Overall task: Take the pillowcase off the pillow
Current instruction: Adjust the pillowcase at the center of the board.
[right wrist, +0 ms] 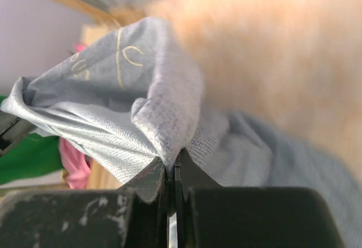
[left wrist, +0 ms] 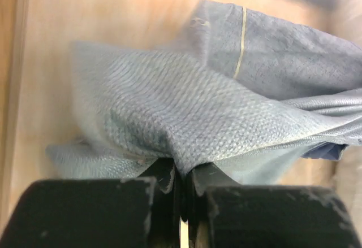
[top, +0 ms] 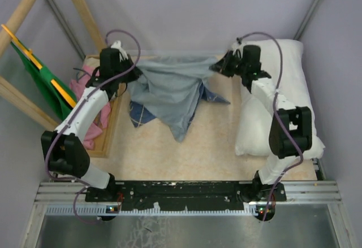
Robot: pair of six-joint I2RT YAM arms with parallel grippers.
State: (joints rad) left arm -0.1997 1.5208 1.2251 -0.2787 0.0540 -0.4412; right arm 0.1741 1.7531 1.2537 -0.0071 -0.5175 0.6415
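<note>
The pillowcase hangs inside out, blue-grey, stretched between my two grippers above the table's far middle, its lower end drooping onto the table. My left gripper is shut on its left corner; the fabric bunches at the closed jaws. My right gripper is shut on its right corner; the cloth is pinched at the jaws. The white pillow lies bare along the right side of the table, under my right arm.
A pink cloth lies on a wooden tray at the left. A green cloth hangs on a wooden frame at far left. Grey walls close the back and sides.
</note>
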